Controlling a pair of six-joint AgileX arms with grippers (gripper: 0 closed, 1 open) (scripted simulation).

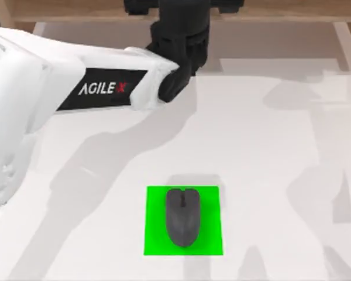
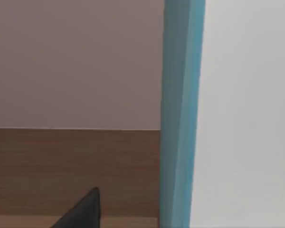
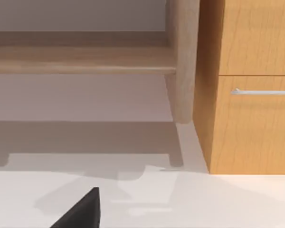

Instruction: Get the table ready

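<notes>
The white table (image 1: 269, 164) bears one bright green square (image 1: 210, 243) near its front middle. A dark grey mouse (image 1: 182, 216) lies on that square. My left arm stretches from the left across to the back middle, and my left gripper (image 1: 180, 41) reaches in at the light-brown shelf unit (image 1: 281, 12). In the left wrist view a blue upright slab (image 2: 180, 114) stands close ahead, with brown wood (image 2: 76, 166) beside it and a black part of the left gripper (image 2: 80, 213) at the edge. A black part of my right gripper (image 3: 80, 213) hangs over the table, facing the shelf.
The shelf unit runs along the table's back edge. In the right wrist view a wooden cabinet (image 3: 256, 133) with a metal drawer handle (image 3: 263, 91) stands beside a shelf post (image 3: 183, 61). Bare white table lies to the right of the green square.
</notes>
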